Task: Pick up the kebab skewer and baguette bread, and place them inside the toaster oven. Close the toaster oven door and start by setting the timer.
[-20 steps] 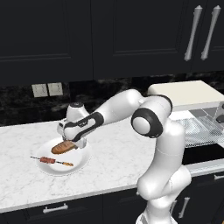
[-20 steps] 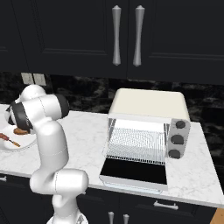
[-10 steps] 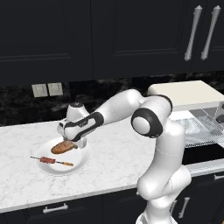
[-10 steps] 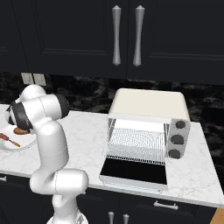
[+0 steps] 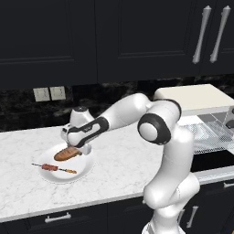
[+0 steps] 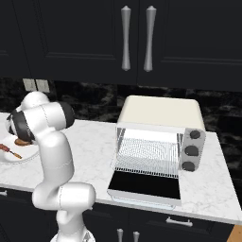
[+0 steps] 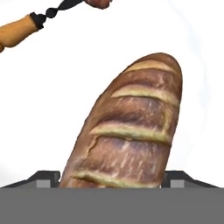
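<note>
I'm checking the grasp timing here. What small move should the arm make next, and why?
Probably close the end effector on the baguette bread. In the hand view the loaf runs up between the two finger tips, one on each side of its near end, and it lies on the white plate beside the kebab skewer. The toaster oven already stands open.

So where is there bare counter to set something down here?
Bare marble counter runs between the white plate and the toaster oven, and in front of the plate. The plate itself is crowded: baguette bread, kebab skewer and the gripper over the loaf.
</note>
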Controlling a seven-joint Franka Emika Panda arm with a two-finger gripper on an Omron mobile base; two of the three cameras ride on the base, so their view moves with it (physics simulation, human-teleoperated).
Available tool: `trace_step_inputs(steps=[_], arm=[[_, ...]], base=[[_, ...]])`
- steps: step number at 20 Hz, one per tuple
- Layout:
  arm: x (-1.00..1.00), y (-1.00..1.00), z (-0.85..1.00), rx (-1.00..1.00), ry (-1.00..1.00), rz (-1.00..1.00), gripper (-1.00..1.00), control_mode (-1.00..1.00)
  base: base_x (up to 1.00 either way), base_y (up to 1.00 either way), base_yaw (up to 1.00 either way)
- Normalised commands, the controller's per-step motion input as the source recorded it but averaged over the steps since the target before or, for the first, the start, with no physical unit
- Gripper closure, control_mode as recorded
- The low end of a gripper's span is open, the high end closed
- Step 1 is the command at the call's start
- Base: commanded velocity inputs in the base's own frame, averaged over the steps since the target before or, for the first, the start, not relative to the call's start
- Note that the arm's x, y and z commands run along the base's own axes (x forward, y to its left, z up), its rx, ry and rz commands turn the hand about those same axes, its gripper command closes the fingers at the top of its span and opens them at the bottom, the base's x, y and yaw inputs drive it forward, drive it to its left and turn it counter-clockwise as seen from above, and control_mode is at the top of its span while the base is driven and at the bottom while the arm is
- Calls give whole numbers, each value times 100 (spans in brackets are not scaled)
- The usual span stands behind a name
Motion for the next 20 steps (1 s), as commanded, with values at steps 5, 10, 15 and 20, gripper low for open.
trace_step_inputs(steps=[5,10,15,20], arm=[[-44,-55,34,0,-4,-10,100,-100],[-27,-66,42,0,-1,-16,100,-100],[-29,-77,45,0,0,-17,100,-100],[-39,-66,38,0,0,-17,100,-100]], base=[[0,0,0],[0,0,0],[0,0,0],[0,0,0]])
